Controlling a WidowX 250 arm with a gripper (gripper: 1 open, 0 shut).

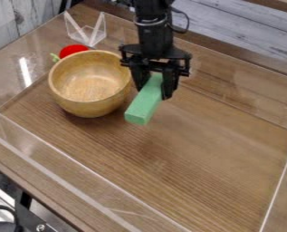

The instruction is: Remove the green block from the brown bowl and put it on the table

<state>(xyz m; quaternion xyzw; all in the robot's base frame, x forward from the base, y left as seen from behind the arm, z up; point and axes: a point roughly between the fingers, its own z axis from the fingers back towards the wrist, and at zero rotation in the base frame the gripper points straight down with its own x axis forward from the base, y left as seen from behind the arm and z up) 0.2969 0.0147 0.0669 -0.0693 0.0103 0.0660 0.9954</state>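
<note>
The green block (145,101) hung tilted just right of the brown bowl (90,83), low over the table (206,154) near its back edge. The gripper (157,80) pinched its top end tight. Best to go down gently, lay it flat, then let go.

This looks like a robot lab's test station rather than a home. The wood-grain surface (194,172) is fenced by low clear acrylic walls (61,186), and a black robot arm (152,23) stands over it. Loose props lie about: a wooden bowl (90,83) and a small red toy (73,52).
</note>
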